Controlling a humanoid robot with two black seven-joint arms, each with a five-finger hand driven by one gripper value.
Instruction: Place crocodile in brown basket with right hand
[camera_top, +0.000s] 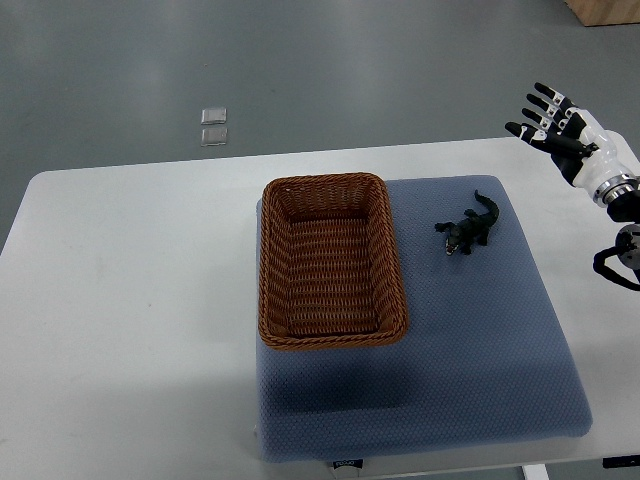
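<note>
One arm only in shot. Right hand (567, 135) up by the right edge, hovering near the far right corner of the white counter (120, 300), fingers (541, 100) spread wide and gripping nothing. Well apart from the crocodile (468, 228).

Dark little crocodile lying flat on the blue pad (450, 370), right of the brown basket (265, 260), near it but not touching. Set on a diagonal, thin tail toward the far right, other end angled back toward the near left.

Brown basket: wicker, rectangular, upright on the left part of the pad, long sides running away from the camera, left rim about level with the pad's left edge. Pad spread over the right half of the counter.

Beyond the counter, grey floor (350, 60) with two small clear squares (213, 127), one just behind the other. Corner of something wood-coloured (605, 10) poking in at top right, too cropped to tell what.
</note>
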